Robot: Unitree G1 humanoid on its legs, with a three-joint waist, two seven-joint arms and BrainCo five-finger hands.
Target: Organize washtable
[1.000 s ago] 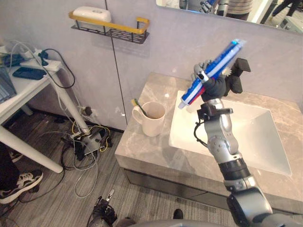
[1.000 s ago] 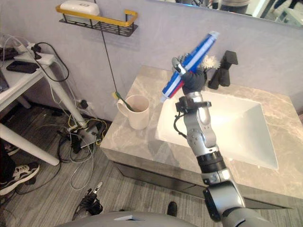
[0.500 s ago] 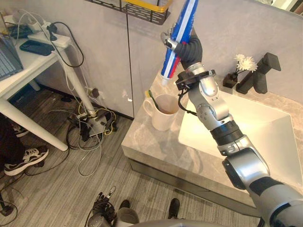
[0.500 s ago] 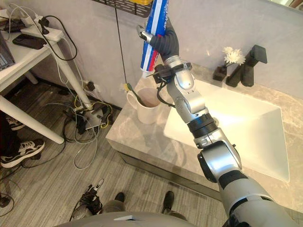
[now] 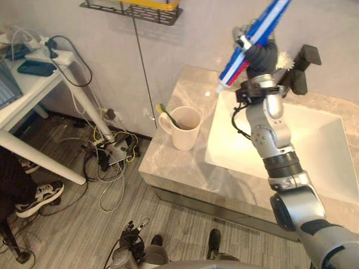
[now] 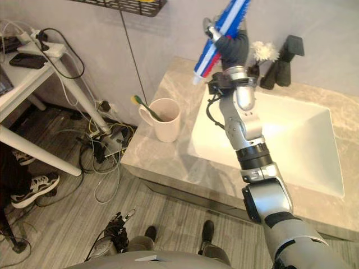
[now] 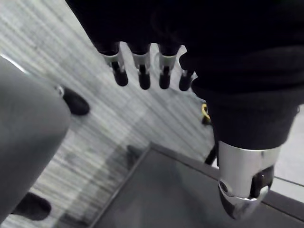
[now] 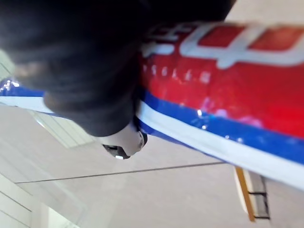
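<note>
Right hand is clamped round the middle of a blue, red and white toothpaste tube, raised and slanted over the rear left corner of the basin. Its cap end points down toward the cream mug holding a green toothbrush, likely so it can go in cap-first. Left hand hangs low by the floor, fingers loose and empty.

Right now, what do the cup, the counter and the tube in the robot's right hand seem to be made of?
Cup: likely glazed ceramic; it is cream and smooth, with a thick rim and handle.
Counter: polished stone or a stone-look slab; grey-beige with veins and soft reflections.
Tube, held in the right hand: probably glossy plastic laminate; highlights show on its blue, white and red skin.
</note>
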